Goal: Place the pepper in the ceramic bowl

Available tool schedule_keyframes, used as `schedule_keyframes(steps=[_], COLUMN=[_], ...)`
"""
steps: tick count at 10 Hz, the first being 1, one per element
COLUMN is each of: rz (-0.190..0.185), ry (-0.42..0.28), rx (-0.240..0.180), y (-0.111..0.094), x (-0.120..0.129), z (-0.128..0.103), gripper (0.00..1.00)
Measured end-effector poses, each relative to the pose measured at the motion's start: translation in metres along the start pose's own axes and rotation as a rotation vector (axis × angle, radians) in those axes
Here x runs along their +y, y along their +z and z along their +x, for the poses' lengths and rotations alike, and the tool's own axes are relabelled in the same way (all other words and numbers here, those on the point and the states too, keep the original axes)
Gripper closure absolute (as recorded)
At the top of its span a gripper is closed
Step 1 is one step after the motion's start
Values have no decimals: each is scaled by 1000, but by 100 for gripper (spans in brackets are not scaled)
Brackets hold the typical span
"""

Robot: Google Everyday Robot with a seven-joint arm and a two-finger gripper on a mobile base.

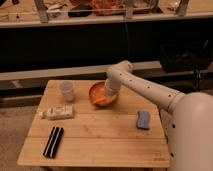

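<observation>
The arm reaches in from the right over the wooden table [100,135], its white forearm bending down so that the gripper [111,94] sits inside the bowl [94,92], toward its right side. The fingers are drawn together, narrow. A slim bright orange shape, the pepper [102,102], shows at the near edge of the bowl, just below and to the left of the gripper's tip. It is close enough to be touching, but I cannot tell whether the fingers clamp it or it lies loose on the bowl's floor. The bowl stands at the back middle of the table. Just beside it on the left is a pale cup [67,90], upright and apart from the bowl. In front of the cup lies a light packet [56,112], and nearer the front left edge two black bars [53,141] lie side by side. A blue sponge [143,120] rests on the right side of the table, well apart from the bowl.
</observation>
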Motion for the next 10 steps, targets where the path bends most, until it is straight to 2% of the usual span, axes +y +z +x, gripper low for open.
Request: schedule_keyframes(steps=[10], rz=[1], ry=[-4], rx=[-2], y=[-1], x=[-9], z=[9], gripper=[99])
